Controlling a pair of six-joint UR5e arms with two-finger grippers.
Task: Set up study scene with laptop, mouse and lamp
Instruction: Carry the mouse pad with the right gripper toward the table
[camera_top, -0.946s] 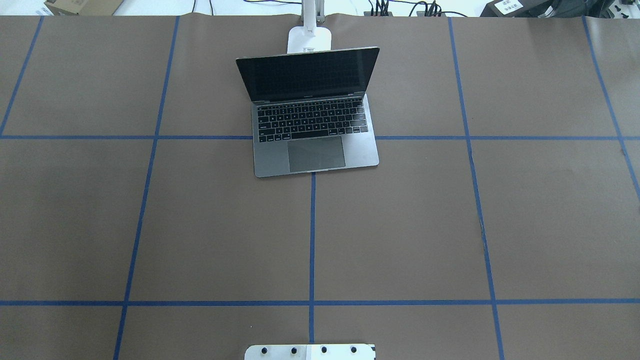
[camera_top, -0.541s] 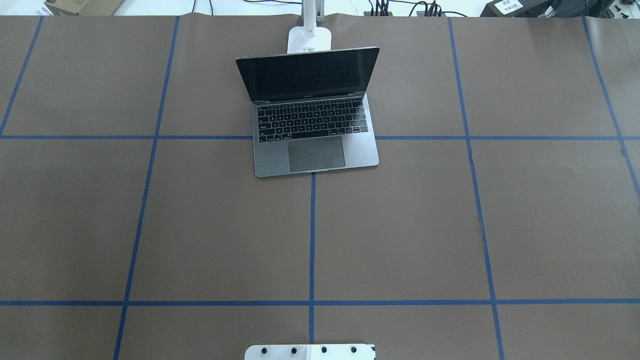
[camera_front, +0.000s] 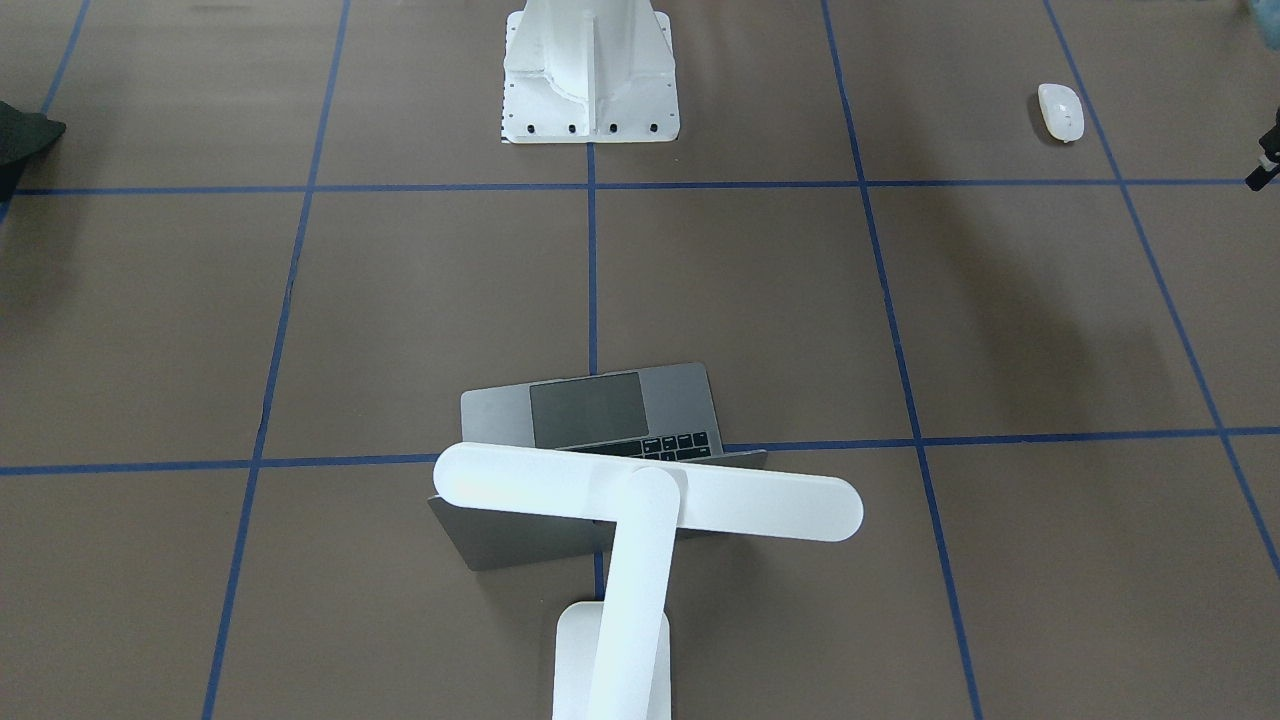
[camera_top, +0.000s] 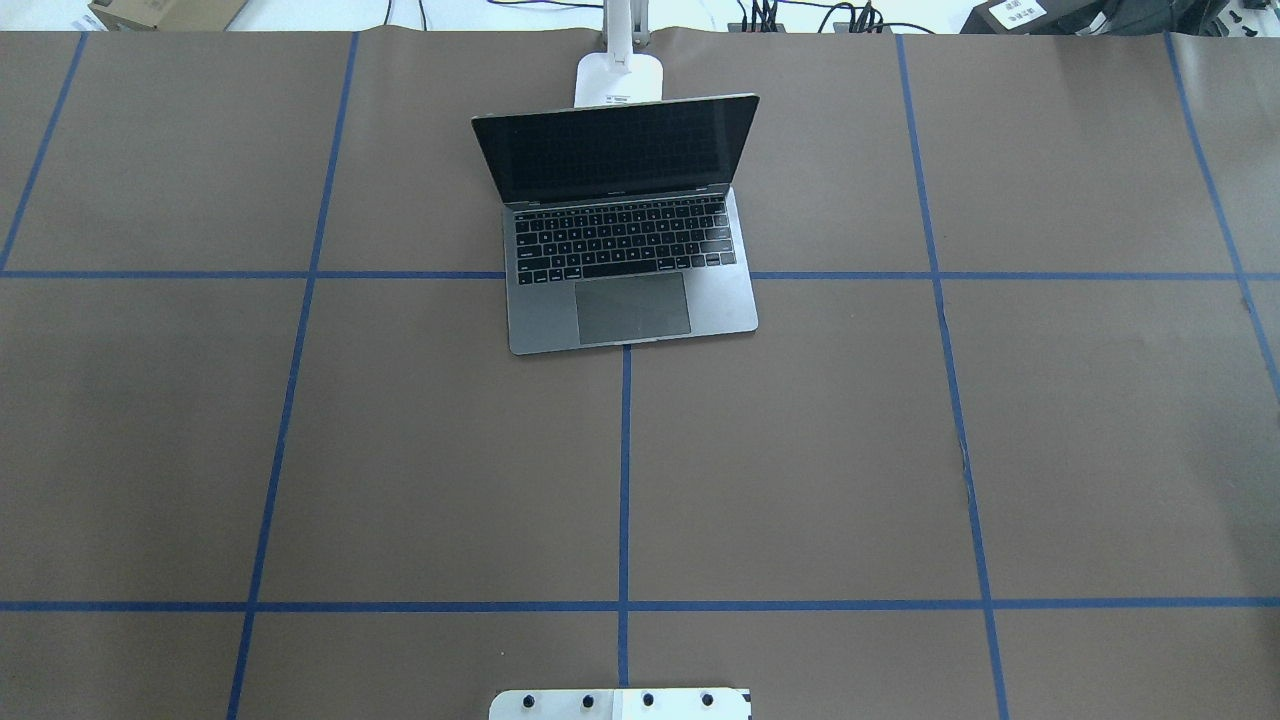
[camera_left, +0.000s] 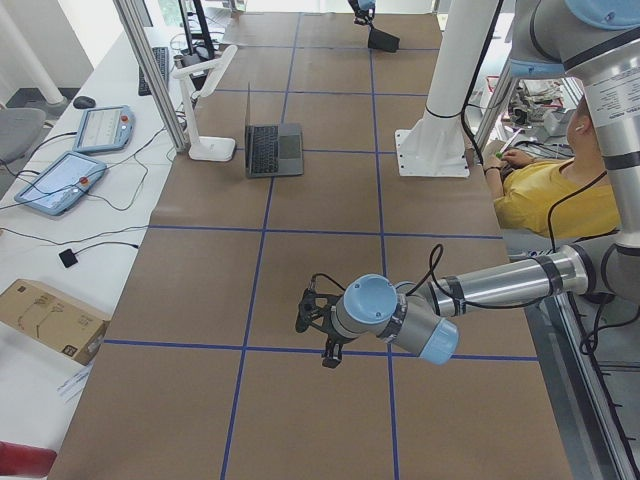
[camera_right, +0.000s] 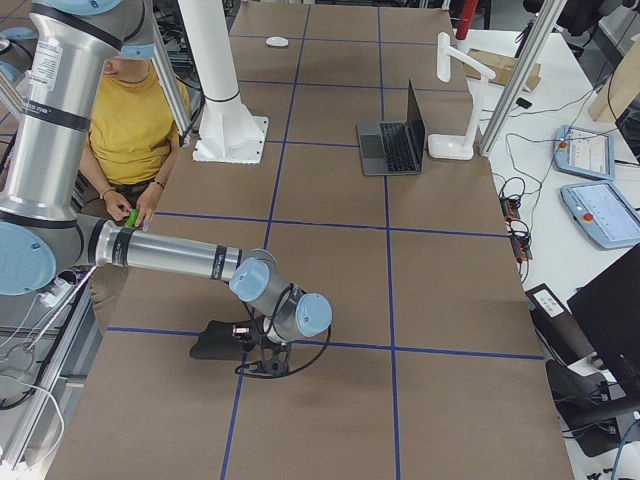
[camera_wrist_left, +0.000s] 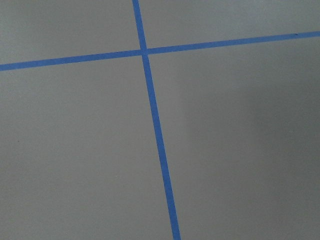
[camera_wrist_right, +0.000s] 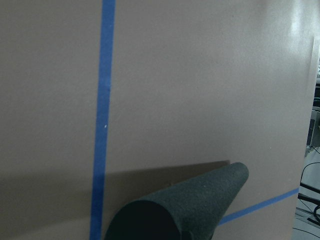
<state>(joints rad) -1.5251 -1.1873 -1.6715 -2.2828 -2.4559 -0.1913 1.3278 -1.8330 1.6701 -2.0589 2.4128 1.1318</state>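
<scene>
The laptop (camera_top: 625, 260) stands open at the far middle of the table, its screen dark. Right behind it rises the white lamp (camera_front: 640, 500), its bar head hanging over the laptop's lid. The white mouse (camera_front: 1060, 110) lies alone on the robot's left side, near the robot's edge of the table. My left gripper (camera_left: 316, 338) hovers low over bare table near that end; it is open. My right gripper (camera_right: 256, 360) is at the other end, holding a black mat (camera_right: 212, 342) up off the table; its jaws are shut.
The white robot pedestal (camera_front: 590, 80) stands at the middle of the near edge. A person in a yellow shirt (camera_right: 125, 120) sits behind the robot. Teach pendants (camera_left: 60, 180) and cables lie on the white bench past the table's far edge.
</scene>
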